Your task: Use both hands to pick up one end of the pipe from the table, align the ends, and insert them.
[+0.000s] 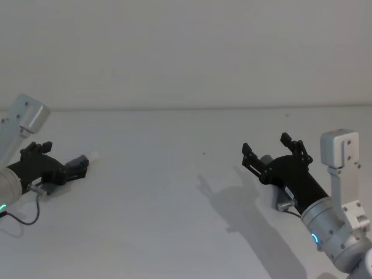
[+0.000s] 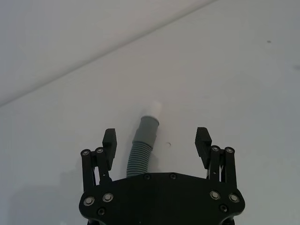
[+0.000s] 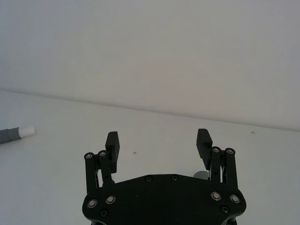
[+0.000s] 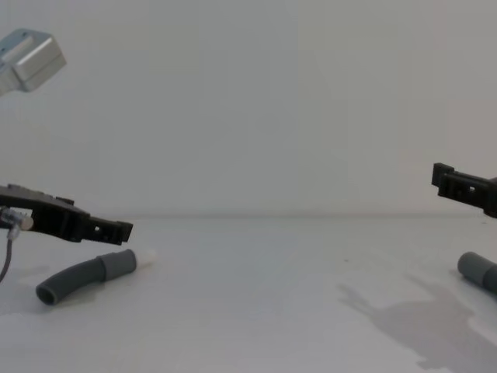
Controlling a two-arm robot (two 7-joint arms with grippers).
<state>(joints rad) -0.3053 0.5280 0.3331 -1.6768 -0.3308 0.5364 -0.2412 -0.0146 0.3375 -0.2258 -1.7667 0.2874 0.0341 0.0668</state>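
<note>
White table (image 1: 163, 192) meets a pale wall (image 1: 186, 52) along a faint line across the upper middle of the head view.

At the left edge of that view, the left gripper (image 1: 61, 158) reaches toward the centre with its jaws wide apart. Its wrist view shows the gripper (image 2: 156, 140) from behind, and one piece of ribbed hose (image 2: 139, 158) runs out from under the black body between the two fingers (image 2: 109, 140). That piece ends in the narrower cuff (image 2: 149, 129), which is capped by a whitish tip (image 2: 153, 108). In the chest view, at lower left, the hose (image 4: 71, 281) lies curved on the table, its cuff (image 4: 116, 264) pointing toward the middle. The left gripper (image 4: 116, 228) hangs just above it and does not touch it. A thin black cable (image 1: 26, 218) loops beside the left wrist.

At the lower right of the head view, the right gripper (image 1: 266, 145) also has its jaws spread, and nothing is clamped in them. The wider sleeve (image 1: 266, 159) shows grey just below and between the fingers. At the right edge of the chest view, the sleeve (image 4: 477, 270) rests on the table, and the right gripper (image 4: 462, 186) is well above it. In the right wrist view (image 3: 158, 139), the other piece's cuff (image 3: 11, 134) lies far off at the left edge
</note>
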